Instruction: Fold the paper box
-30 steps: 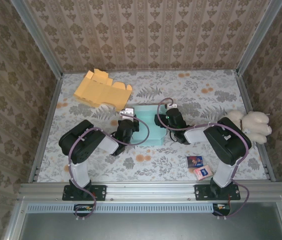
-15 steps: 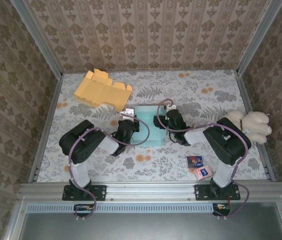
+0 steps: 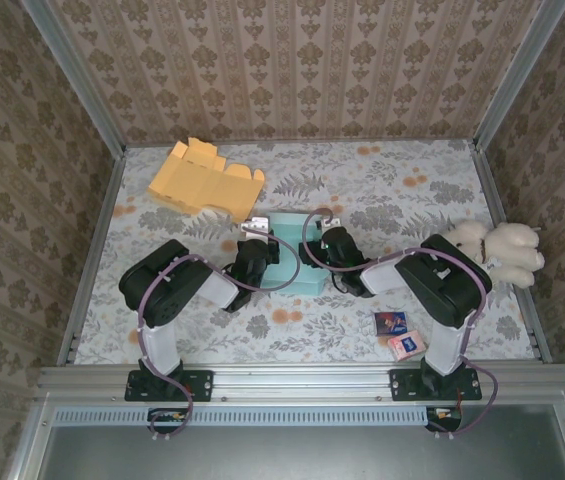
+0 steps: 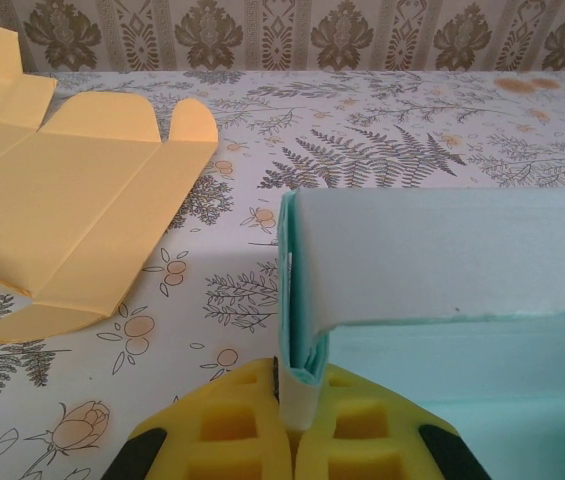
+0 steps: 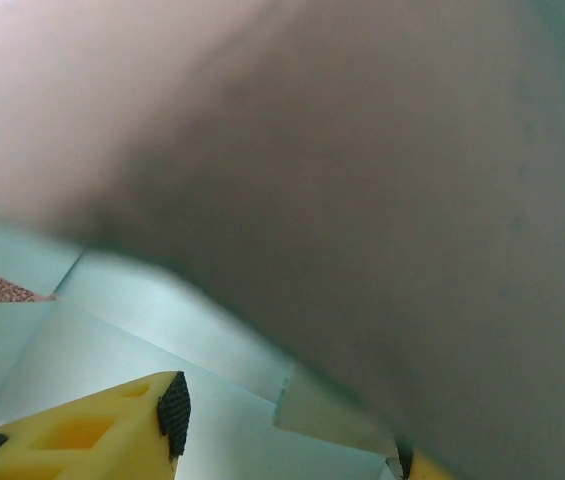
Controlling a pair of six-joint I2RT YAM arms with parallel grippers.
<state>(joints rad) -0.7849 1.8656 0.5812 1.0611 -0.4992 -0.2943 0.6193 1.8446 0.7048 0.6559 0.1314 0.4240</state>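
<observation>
A blurred grey-pink panel (image 5: 362, 150), very close, spans the top and right. Beneath it lie creased walls of the pale teal paper box (image 5: 112, 330). The right gripper (image 5: 290, 432) has its yellow fingers (image 5: 92, 432) spread apart, the lower-left one black-padded.

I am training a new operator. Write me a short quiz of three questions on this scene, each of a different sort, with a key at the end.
1. True or false: the left gripper is shut on a wall of the teal paper box.
2. What lies at the far left of the table? A. a flat unfolded orange box; B. a glass bowl; C. a roll of tape.
3. In a few words: what sits near the table's right edge?
Key: 1. true; 2. A; 3. a white plush toy.
</observation>
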